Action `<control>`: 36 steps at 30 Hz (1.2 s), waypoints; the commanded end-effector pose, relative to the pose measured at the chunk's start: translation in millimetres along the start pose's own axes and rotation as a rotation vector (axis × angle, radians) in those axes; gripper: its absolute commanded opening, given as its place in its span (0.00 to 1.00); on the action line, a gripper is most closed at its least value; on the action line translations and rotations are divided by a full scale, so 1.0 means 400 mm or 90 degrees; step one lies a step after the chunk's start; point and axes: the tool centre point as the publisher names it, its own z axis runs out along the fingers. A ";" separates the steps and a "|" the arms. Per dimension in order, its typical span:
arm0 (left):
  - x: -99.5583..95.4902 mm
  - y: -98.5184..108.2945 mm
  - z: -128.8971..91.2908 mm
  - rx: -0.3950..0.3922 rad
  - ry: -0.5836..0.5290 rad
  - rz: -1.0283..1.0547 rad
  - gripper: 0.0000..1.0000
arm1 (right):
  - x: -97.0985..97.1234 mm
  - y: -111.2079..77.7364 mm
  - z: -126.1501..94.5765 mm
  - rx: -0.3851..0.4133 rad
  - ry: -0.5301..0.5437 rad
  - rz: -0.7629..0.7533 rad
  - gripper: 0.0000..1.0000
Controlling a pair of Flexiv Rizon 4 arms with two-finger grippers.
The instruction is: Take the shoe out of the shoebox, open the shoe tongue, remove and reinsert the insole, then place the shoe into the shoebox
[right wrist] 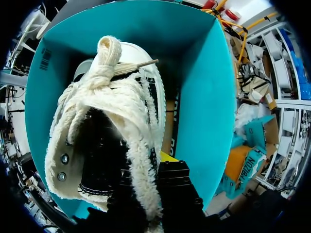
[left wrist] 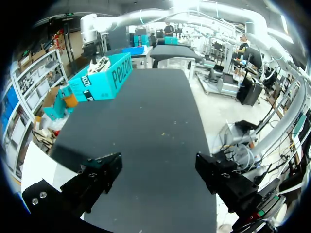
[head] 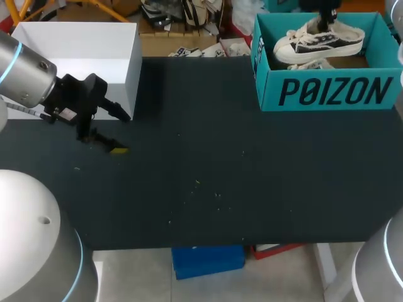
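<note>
I read R gripper [right wrist: 150,167] as clenched on the shoe [right wrist: 104,121] at its fleecy collar, shoe inside the teal shoebox [right wrist: 194,73], presumably for set-down; L gripper [left wrist: 158,170] hangs released over the table [left wrist: 155,107], well apart, i.e. clear of R's path.

Site was a robotics lab bench. Evidence: the left arm [head: 22,69] and right arm [head: 381,267], grey industrial units, stood at either side of a black counter [head: 201,182].

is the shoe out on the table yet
No, the shoe is within the walls of the teal shoebox, not on the dark table.
</note>
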 end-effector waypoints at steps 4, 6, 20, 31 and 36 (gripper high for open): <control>0.001 0.001 0.003 -0.001 -0.002 0.001 1.00 | -0.021 0.008 0.044 -0.009 0.003 0.012 0.00; 0.001 0.001 0.003 -0.001 -0.002 0.001 1.00 | -0.026 0.009 0.048 -0.011 0.003 0.013 0.00; 0.001 0.001 0.003 -0.001 -0.002 0.001 1.00 | -0.064 0.008 0.092 -0.022 0.001 0.013 0.00; 0.001 0.001 0.003 -0.001 -0.002 0.001 1.00 | -0.089 -0.007 0.109 -0.025 0.003 0.007 0.00; 0.001 0.001 0.003 -0.001 -0.002 0.001 1.00 | -0.097 -0.010 0.120 -0.026 0.005 0.006 0.00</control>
